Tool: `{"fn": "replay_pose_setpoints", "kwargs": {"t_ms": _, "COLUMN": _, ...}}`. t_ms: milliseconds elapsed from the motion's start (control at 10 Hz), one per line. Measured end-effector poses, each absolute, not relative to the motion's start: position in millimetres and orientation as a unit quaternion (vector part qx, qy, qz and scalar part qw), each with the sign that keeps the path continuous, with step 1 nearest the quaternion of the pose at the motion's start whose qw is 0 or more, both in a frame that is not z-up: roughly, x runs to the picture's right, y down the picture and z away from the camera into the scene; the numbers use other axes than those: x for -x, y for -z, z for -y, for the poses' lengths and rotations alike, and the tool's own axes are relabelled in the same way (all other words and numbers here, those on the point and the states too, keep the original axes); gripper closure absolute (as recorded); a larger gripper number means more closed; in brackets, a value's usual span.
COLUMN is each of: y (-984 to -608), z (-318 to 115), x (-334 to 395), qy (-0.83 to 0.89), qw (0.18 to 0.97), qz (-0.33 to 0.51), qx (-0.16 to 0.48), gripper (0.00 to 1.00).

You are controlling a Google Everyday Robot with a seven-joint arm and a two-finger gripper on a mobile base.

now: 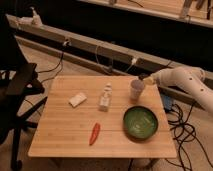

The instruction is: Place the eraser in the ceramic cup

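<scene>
Gripper poised over the ceramic cup at the table's far right edge.

Nearest on the wooden table (60, 135) lies the red chilli (94, 133), with the green bowl (140, 123) at its 3 o'clock. Farther back sit the pale block (77, 100) and, just right of it, the small white bottle (105, 97). The ceramic cup (136, 89) stands upright at the bowl's 12 o'clock. The gripper (144, 78) hangs just above the cup's rim, at its 1 o'clock; whether its fingers are apart or closed cannot be told, and the eraser cannot be made out. The white arm (186, 81) reaches in from 3 o'clock, roughly level, its tip over the cup.
</scene>
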State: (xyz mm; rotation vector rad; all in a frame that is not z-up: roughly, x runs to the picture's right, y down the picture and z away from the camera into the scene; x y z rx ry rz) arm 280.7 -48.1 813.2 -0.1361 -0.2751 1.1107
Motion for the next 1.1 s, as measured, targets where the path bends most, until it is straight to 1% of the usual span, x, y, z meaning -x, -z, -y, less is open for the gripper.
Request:
{"fn": "replay_pose_setpoints", "kwargs": {"t_ms": 100, "y": -815, "z": 44, "x": -282, "qy": -0.526, "qw": 0.838, "qz": 0.124, "qx": 0.077, "gripper": 0.97}}
{"fn": "replay_pose_setpoints", "kwargs": {"t_ms": 500, "y": -826, "z": 28, "x": -281, "qy": -0.529, "qw": 0.833, "qz": 0.108, "qx": 0.121, "gripper": 0.59}}
{"fn": "replay_pose_setpoints", "kwargs": {"t_ms": 600, "y": -828, "z": 25, "x": -280, "qy": -0.530, "qw": 0.832, "qz": 0.106, "qx": 0.128, "gripper": 0.51}}
{"fn": "replay_pose_setpoints", "kwargs": {"t_ms": 800, "y": -831, "z": 17, "x": -275, "qy": -0.529, "qw": 0.830, "qz": 0.105, "qx": 0.145, "gripper": 0.28}}
{"fn": "replay_pose_setpoints", "kwargs": {"t_ms": 900, "y": -832, "z": 15, "x": -274, "qy": -0.529, "qw": 0.829, "qz": 0.105, "qx": 0.150, "gripper": 0.23}}
{"fn": "replay_pose_setpoints", "kwargs": {"t_ms": 1000, "y": -832, "z": 14, "x": -270, "qy": -0.527, "qw": 0.829, "qz": 0.107, "qx": 0.154, "gripper": 0.20}}
{"fn": "replay_pose_setpoints", "kwargs": {"t_ms": 1100, "y": -831, "z": 13, "x": -267, "qy": -0.525, "qw": 0.829, "qz": 0.110, "qx": 0.157, "gripper": 0.20}}
